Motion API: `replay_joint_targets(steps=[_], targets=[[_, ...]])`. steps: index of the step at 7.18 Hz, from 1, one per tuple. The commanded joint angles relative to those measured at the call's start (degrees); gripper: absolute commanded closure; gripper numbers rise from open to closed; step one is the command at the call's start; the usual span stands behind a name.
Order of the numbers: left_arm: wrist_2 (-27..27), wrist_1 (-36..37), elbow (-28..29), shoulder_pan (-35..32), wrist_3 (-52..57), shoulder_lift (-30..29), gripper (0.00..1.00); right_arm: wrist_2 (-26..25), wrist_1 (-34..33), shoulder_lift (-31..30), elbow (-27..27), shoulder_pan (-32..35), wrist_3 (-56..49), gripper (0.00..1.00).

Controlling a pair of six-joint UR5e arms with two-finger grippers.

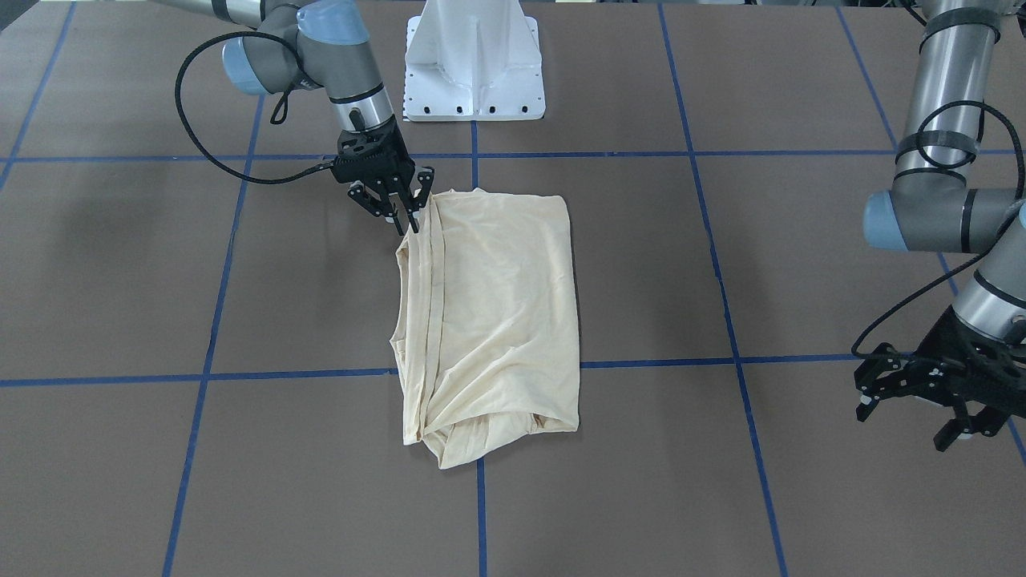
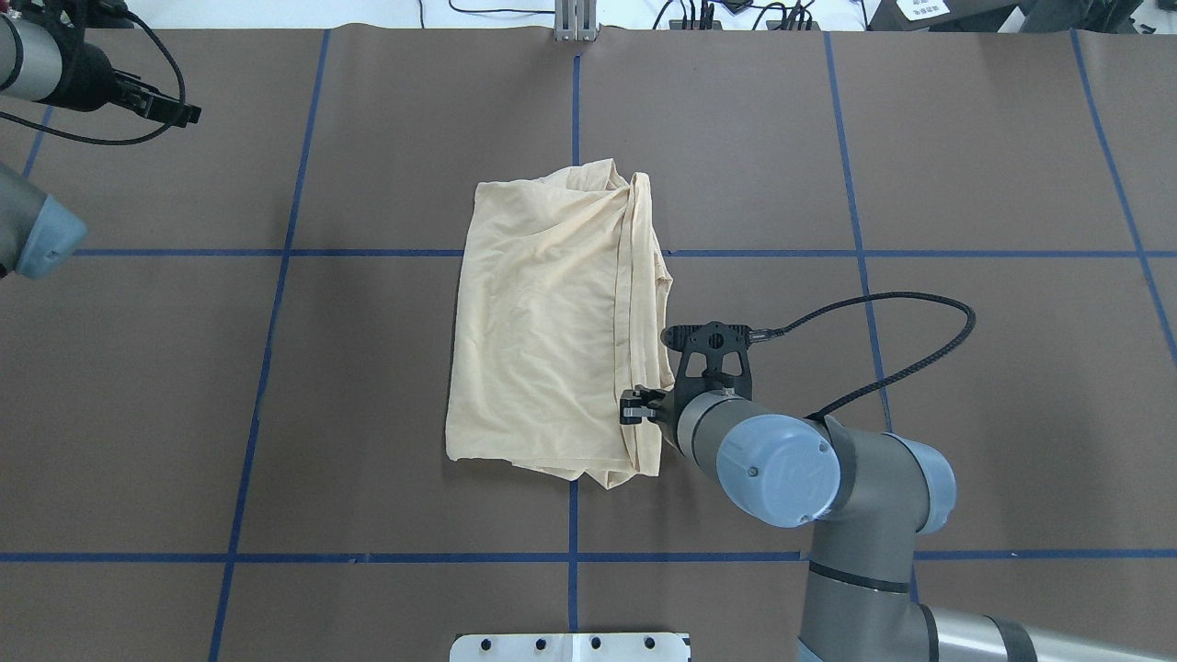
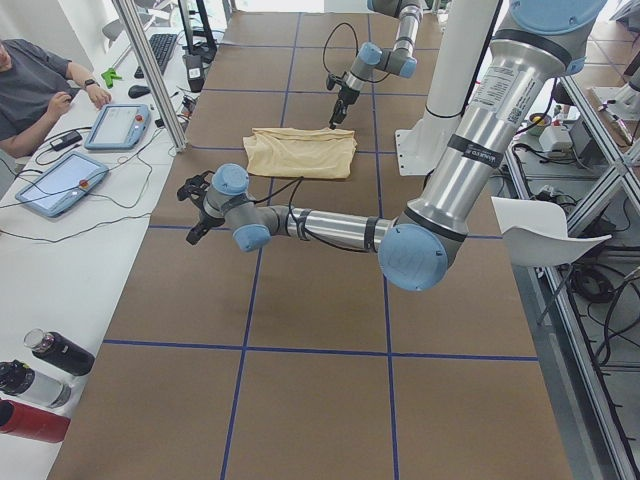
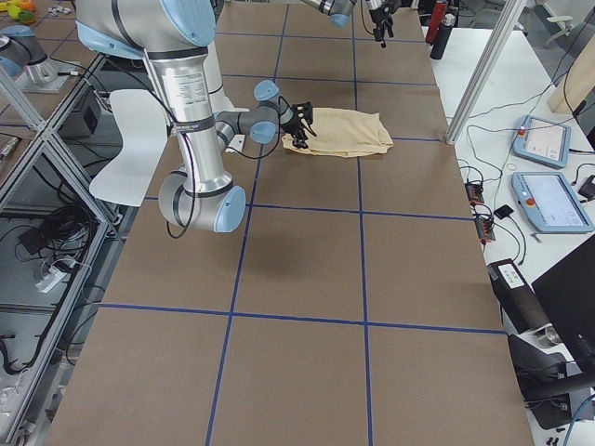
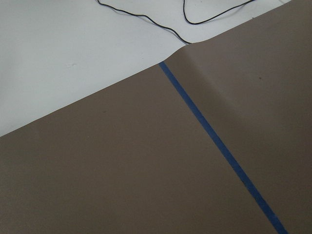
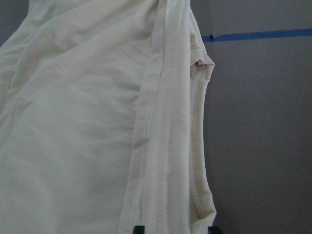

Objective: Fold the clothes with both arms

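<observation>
Overhead view: shirt point(image 2: 542, 322) folded, table point(image 2: 919, 184) centre. Thin, limp, light, slippery; best grip at layered hem. Right gripper point(image 1: 406, 218) jaws apart, straddling hem. Left gripper point(image 1: 914, 405) wide, empty, far edge.

Bare table point(image 1: 120, 264) round the folded shirt point(image 1: 497, 304), right hand point(image 1: 413, 212) at its corner, white pedestal point(image 1: 474, 64) behind, left hand point(image 1: 914, 418) well apart

Right hand point(image 1: 407, 210) points down with fingers parted; left hand point(image 1: 910, 421) hovers far aside, fingers spread.
</observation>
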Motion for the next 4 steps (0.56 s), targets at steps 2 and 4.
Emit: replay_joint_targets(steps=[2,4], targets=[[0.0,0.0,0.1,0.0,0.0,0.1,0.00,1.6,-20.5,13.9,-5.8,2.4,-0.8,0.00],[0.0,0.0,0.1,0.1,0.0,0.0,0.00,3.9,-24.5,15.9,-10.8,2.9,-8.3,0.00]])
